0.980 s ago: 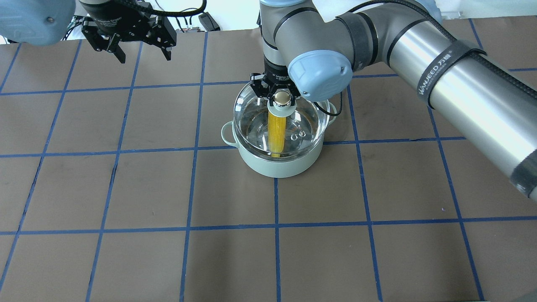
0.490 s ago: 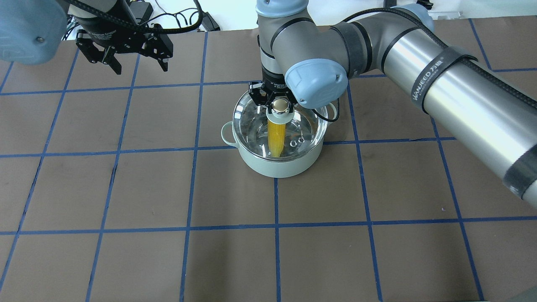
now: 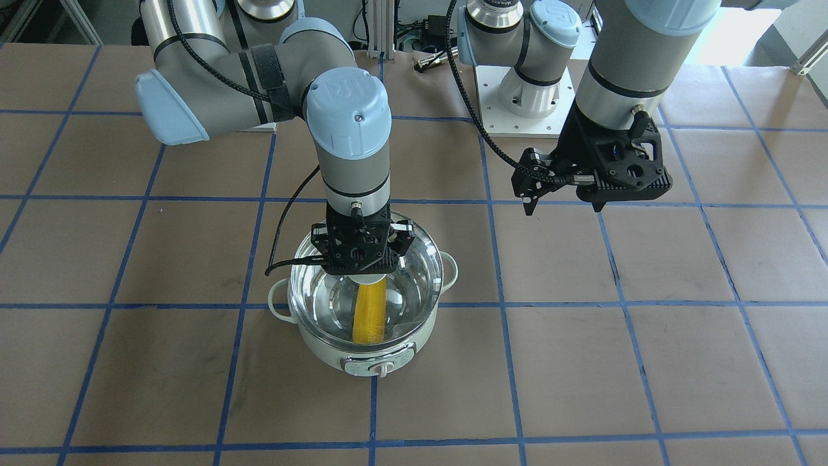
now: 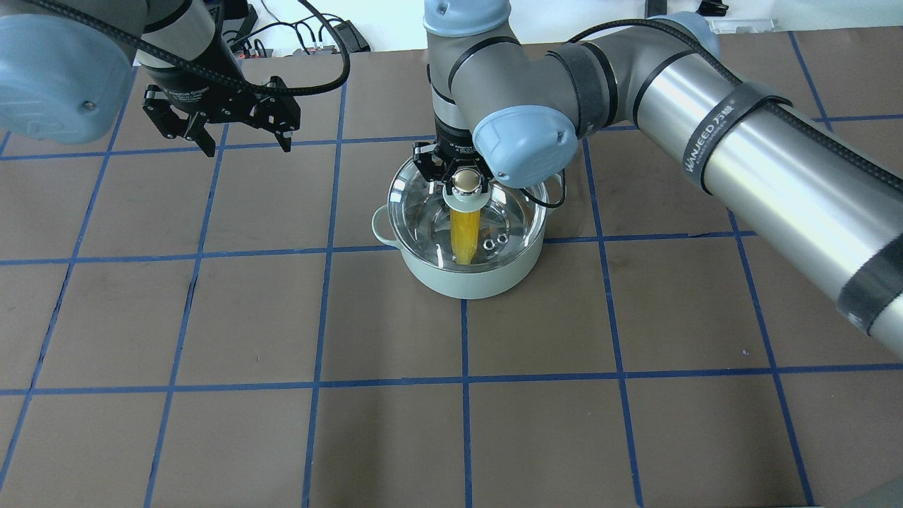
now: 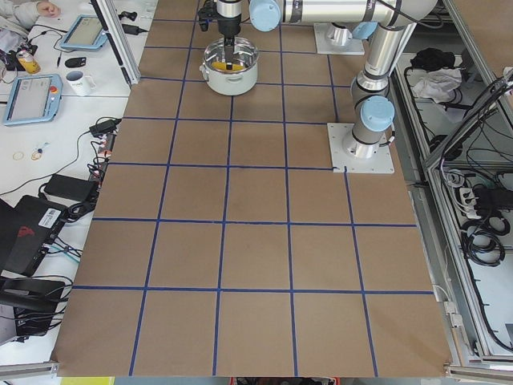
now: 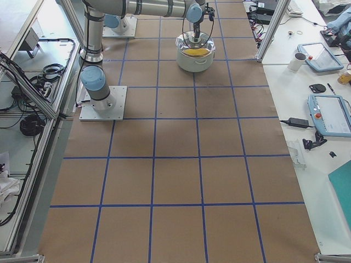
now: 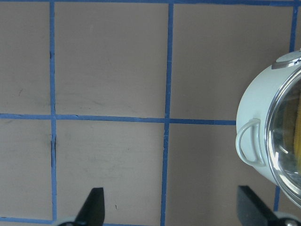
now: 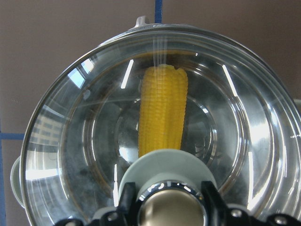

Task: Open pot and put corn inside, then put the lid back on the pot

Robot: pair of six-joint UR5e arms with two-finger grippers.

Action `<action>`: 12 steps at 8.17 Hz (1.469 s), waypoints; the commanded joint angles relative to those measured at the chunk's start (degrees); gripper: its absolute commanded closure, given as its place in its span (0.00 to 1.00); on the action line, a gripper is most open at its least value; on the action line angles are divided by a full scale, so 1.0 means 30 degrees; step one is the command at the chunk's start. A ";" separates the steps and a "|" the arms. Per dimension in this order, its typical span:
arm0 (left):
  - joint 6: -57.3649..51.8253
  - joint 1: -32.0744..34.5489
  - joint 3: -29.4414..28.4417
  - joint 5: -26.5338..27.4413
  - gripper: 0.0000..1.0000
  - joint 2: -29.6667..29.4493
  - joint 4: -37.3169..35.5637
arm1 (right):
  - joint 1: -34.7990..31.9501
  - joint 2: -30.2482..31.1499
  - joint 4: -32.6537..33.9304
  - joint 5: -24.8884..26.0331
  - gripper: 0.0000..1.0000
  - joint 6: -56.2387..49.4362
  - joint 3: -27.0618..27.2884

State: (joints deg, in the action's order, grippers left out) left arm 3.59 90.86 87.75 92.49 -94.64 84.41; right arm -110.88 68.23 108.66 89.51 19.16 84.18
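The mint-green pot [image 4: 465, 281] stands mid-table, its control knob [image 3: 381, 369] facing away from the robot. The yellow corn [image 4: 465, 236] lies inside it, seen through glass in the right wrist view [image 8: 162, 113]. My right gripper [image 4: 466, 180] is shut on the lid's gold-beige knob [image 8: 171, 212] and holds the clear glass lid [image 4: 423, 204] level over the pot's mouth, at or just above the rim; I cannot tell whether it touches. My left gripper [image 4: 247, 147] is open and empty above the table, left of the pot [image 7: 254, 108].
The table is brown paper with a blue tape grid [image 4: 324, 250]. Cables and plugs [image 4: 338, 35] lie beyond the far edge. The right arm's forearm [image 4: 776, 162] spans the right half above the table. An operator desk with tablets [image 6: 329, 118] lies along the table's far side.
The right gripper has lowered the lid closer onto the pot. The left gripper has moved nearer to the robot and slightly towards the pot, still open.
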 commanded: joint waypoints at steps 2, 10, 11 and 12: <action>0.0003 0.0005 0.0194 -0.0184 0.00 0.0110 -0.0042 | -0.0014 0.0020 0.0455 0.0045 1.00 0.0028 0.0386; 0.0003 0.0005 0.0194 0.0048 0.00 0.0491 -0.0013 | 0.0015 0.0020 0.0868 0.0161 1.00 -0.0557 0.0417; -0.0026 0.0005 0.0194 0.0019 0.00 0.0462 -0.0013 | 0.0015 0.0049 0.1014 0.0626 1.00 -0.0558 0.0445; 0.0003 0.0005 0.0194 0.0047 0.00 0.0346 -0.0013 | 0.0015 0.0020 0.1131 0.0659 1.00 -0.0558 0.0446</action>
State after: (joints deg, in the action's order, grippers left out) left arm 3.55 90.88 88.33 92.60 -93.21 84.38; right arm -110.84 68.31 111.39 90.62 17.67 85.50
